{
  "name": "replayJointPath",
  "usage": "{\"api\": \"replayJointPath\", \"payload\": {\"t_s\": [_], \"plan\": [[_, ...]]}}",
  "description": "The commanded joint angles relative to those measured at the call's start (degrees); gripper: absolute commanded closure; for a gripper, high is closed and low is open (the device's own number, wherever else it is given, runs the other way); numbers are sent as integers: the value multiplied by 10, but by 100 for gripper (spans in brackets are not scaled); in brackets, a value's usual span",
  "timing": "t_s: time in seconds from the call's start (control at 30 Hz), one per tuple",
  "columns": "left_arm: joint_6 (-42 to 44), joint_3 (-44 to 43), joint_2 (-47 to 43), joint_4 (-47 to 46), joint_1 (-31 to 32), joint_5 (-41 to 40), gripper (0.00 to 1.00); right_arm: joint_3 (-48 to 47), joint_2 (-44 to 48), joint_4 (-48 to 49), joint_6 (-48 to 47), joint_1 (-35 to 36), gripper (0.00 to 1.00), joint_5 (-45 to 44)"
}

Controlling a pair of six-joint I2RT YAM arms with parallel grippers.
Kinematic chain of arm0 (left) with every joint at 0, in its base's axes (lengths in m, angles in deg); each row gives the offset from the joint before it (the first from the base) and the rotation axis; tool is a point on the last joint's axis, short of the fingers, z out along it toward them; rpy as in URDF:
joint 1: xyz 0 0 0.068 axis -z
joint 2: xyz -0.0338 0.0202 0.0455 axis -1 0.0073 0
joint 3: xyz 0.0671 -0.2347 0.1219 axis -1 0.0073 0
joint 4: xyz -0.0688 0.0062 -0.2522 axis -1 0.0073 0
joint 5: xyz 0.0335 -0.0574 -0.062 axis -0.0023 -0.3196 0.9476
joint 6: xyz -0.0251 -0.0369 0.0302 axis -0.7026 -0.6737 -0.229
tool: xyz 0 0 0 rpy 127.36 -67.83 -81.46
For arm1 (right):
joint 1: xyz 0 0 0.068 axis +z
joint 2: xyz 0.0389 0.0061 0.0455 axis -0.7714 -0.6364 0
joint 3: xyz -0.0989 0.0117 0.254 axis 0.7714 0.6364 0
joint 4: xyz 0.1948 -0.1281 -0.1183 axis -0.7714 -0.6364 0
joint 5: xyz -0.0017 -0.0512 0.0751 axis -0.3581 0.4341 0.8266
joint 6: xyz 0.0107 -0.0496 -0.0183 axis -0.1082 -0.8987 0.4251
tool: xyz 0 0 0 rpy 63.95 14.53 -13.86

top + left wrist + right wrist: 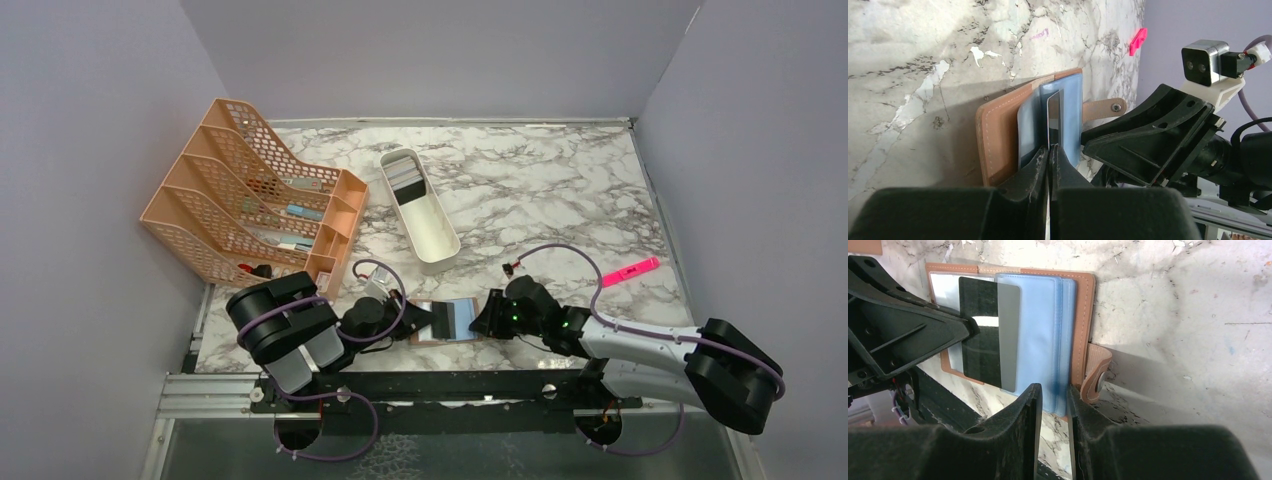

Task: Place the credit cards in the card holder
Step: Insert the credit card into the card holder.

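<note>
1. At lower centre of the top view, lying open on the marbled white bench [560,200]: tan-brown leather-look folding card holder [452,320], with pale blue plastic sleeves [1040,330] fanned out and snap strap [1096,372] hanging off one side.
2. Judged early to midway: one dark glossy rectangular credit card [985,332] overlapping the clear pocket and partly slid into a pocket of the blue sleeves.
3. Left to do: more cards [405,180] stacked at the far end of the white oblong plastic tray [440,245], upper centre of the top view, well apart from the holder.
4. Left pincer [1049,150]: closed tight on one edge of that dark card, holding it partly in the open holder.
5. Right pincer [1054,392]: narrow gap, astride the near edge of the blue sleeves; cannot tell whether pinching them or merely around them.
6. Off to the right of the top view, clear of both pincers: pink highlighter pen [630,270].
</note>
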Motion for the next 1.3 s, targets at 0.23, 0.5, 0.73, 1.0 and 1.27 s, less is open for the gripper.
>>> {"api": "replayJointPath", "payload": {"t_s": [0.23, 0.5, 0.73, 1.0, 1.27], "plan": [[41, -4, -51, 54, 4, 8, 76, -8, -17, -2, -7, 3, 70, 3], [61, -16, -113, 136, 4, -6, 65, -13, -4, -13, -8, 3, 70, 1], [66, -30, -107, 163, 5, -5, 61, -17, -3, -16, -9, 3, 70, -1], [90, -53, -121, 190, 5, -5, 58, -27, -11, -19, -14, 3, 70, -1], [83, -65, -102, 191, 11, 3, 58, -17, -28, 14, -6, 3, 71, 14]]}}
